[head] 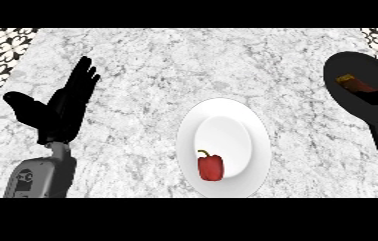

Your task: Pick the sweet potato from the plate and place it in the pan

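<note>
Already, the sweet potato (357,84) lies inside the black pan (347,77) at the counter's right edge, a brownish-orange piece resting on the pan's floor and partly cut off by the frame. Its long axis runs on a slant, from the upper left down toward the lower right, with the far end out of sight. On the white plate (221,112) near the middle of the marbled counter (162,65) only a red bell pepper (211,167) remains, lying near the plate's lower rim with its curled green stem pointing up and to the left. The left hand (63,107) stands at the view's left, fingers straight and spread, thumb out to the side, holding nothing; it appears to be resting. The right hand does not show anywhere. Judged from this layout, the placing looks done, so the risks that remain are small. The unseen right arm, if it is near the pan, could clip the rim or the handle (373,127) that trails down the right edge, and so tip or slide the pan. A further reach toward the plate could wrongly take the pepper, since it is the only thing left there.
</note>
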